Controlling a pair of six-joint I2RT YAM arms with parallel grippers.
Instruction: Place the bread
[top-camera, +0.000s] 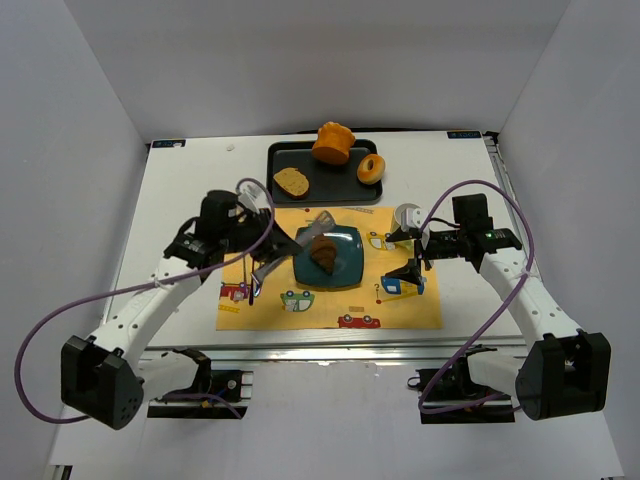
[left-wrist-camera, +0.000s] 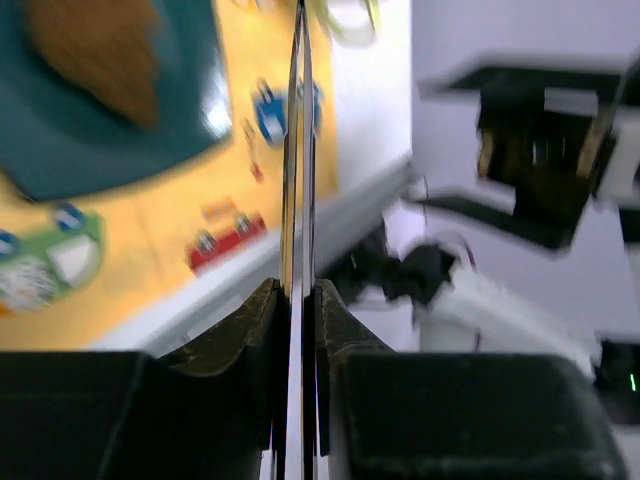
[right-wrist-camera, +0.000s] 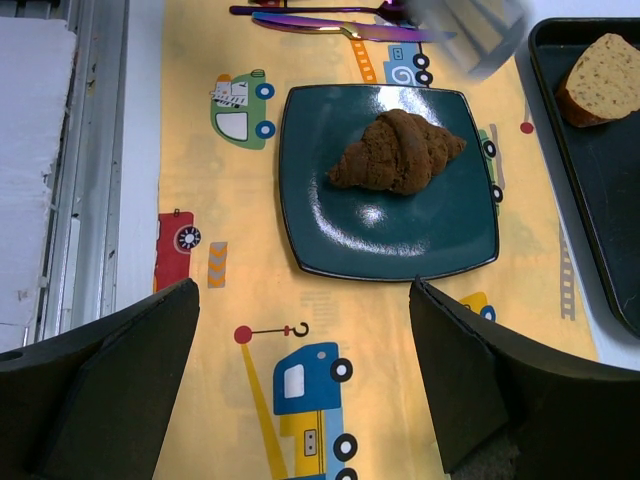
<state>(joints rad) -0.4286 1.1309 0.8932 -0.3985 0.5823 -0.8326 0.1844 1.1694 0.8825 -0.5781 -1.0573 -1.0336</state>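
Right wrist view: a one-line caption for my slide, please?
Croissant on the teal plate, framed by the open right gripper.

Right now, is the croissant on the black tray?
No, the croissant lies on the teal plate, apart from the black tray.

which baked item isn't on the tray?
The dark brown croissant: it alone sits on the teal plate. The toast slice, orange bun and donut are all on the black tray.

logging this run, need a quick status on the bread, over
Left gripper shut, right gripper open, only the right one empty. Bread resting on the teal plate, neither gripper touching it. Nothing blocking it.
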